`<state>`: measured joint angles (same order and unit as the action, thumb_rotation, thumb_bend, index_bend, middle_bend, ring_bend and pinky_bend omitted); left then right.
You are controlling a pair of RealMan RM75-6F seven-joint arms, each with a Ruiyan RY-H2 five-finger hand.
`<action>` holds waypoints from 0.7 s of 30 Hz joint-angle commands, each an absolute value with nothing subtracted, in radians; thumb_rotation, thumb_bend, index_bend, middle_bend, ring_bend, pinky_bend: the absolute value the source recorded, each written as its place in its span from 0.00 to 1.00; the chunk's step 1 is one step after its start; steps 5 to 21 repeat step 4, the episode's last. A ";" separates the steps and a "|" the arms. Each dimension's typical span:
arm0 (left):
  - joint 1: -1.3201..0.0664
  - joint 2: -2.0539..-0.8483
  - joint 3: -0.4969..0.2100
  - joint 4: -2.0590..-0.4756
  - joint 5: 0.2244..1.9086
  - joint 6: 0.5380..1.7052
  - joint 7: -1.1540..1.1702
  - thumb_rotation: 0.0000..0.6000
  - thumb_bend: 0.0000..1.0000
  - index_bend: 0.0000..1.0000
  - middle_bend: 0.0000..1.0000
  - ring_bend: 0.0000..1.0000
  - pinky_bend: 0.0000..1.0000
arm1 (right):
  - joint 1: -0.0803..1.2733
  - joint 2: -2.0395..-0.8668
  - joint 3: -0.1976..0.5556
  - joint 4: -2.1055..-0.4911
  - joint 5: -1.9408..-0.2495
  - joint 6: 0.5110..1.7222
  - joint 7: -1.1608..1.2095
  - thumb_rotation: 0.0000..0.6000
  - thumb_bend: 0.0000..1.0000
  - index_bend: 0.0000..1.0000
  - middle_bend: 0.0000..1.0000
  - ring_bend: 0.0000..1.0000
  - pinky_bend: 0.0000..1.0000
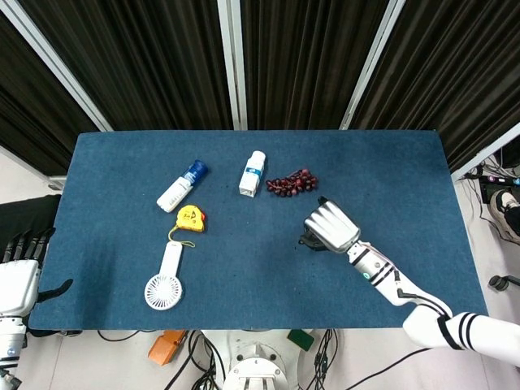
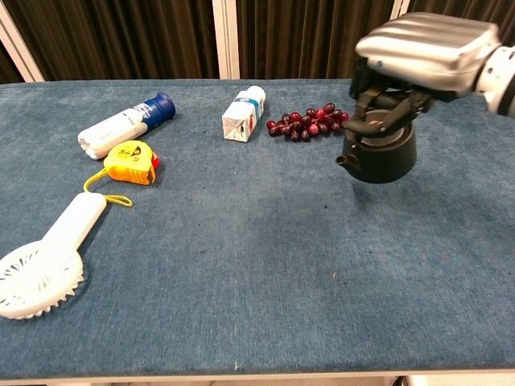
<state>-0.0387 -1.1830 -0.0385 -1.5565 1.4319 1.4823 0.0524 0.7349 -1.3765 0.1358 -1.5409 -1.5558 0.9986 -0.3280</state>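
Note:
My right hand (image 1: 331,225) (image 2: 422,50) grips a small black teapot (image 2: 380,153) from above and holds it a little above the blue table (image 1: 244,268), just in front of the bunch of dark red grapes (image 1: 292,183) (image 2: 308,121). In the head view the hand covers most of the teapot (image 1: 308,241). My left hand (image 1: 20,268) hangs open off the table's left front corner, touching nothing.
A white bottle with a blue cap (image 1: 182,186) (image 2: 125,125), a small white carton (image 1: 253,173) (image 2: 244,113), a yellow tape measure (image 1: 191,218) (image 2: 133,162) and a white hand fan (image 1: 166,279) (image 2: 44,265) lie on the left half. Black curtains hang behind.

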 commanded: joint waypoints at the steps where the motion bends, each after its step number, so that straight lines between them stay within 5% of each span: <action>1: -0.039 -1.186 -0.038 -1.550 1.430 1.479 0.048 1.00 0.16 0.07 0.10 0.02 0.00 | 0.757 -1.397 0.142 -1.541 -1.541 0.977 -0.377 0.75 0.53 1.00 1.00 1.00 0.53; 21: -0.039 -1.189 -0.039 -1.543 1.428 1.477 0.043 1.00 0.16 0.07 0.10 0.02 0.00 | 0.765 -1.404 0.142 -1.543 -1.534 0.970 -0.397 0.75 0.53 1.00 1.00 1.00 0.53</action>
